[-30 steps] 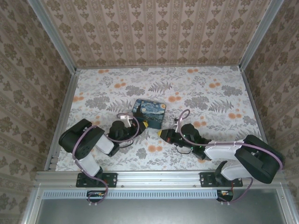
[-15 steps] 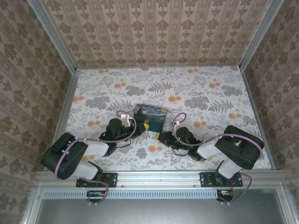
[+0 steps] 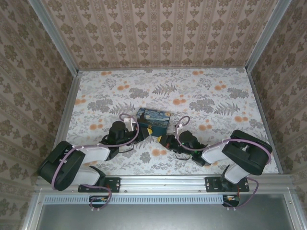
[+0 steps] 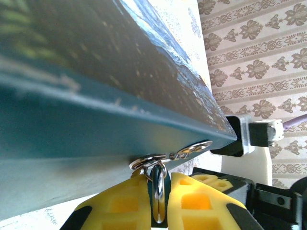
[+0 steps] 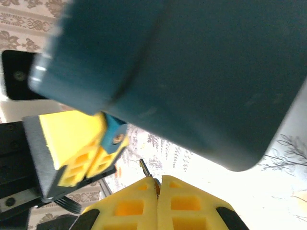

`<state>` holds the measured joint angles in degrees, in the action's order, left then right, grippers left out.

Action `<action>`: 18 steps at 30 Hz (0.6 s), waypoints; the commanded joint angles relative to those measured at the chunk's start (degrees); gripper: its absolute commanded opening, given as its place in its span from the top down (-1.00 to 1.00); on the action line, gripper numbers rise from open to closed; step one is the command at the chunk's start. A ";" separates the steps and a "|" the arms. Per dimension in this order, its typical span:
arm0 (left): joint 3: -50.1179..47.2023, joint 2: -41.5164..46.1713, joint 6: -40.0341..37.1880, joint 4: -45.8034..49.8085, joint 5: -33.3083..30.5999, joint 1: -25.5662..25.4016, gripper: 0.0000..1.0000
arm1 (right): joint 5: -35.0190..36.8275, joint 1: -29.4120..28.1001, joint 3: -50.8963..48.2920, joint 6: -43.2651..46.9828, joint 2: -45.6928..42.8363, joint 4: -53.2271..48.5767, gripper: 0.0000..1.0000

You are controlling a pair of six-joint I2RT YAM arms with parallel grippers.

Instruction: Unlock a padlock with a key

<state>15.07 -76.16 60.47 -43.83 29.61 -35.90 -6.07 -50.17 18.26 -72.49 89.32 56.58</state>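
The printed box [image 3: 154, 118] sits near the centre of the floral table [image 3: 206, 91], with both arms lying low against its near side. The left gripper [image 4: 159, 178] is closed narrow on the padlock [image 5: 114, 133]. In the left wrist view its yellow fingers [image 4: 127, 201] press in from both sides of the metal shackle [image 4: 159, 188]. The shackle passes up through the hasp rings [image 4: 169, 155] on the lower edge of the box. In the right wrist view the blue padlock body projects from between those fingers, just under the box corner, with its keyhole face turned toward the camera. The right gripper [image 5: 158, 182] is closed narrow on the key [image 5: 144, 167]. Only the thin dark tip of the key protrudes past the yellow pads [image 5: 129, 203], tilted up and to the left toward the padlock. The key tip is near the padlock body but apart from it, with bare table visible in the gap between them.
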 commanded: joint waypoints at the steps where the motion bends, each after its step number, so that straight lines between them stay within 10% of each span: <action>1: 1.10 -1.07 1.03 -6.28 0.57 0.30 1.00 | 1.92 -0.49 1.68 -1.40 0.80 2.08 1.00; 18: 0.40 -0.13 1.28 -5.92 -0.61 0.13 1.00 | 2.46 -0.78 3.45 -2.83 4.91 5.31 1.00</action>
<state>15.07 -77.52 61.95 -46.52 29.30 -35.90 -4.84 -50.54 20.56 -74.70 94.06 59.94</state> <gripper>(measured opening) 0.098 0.065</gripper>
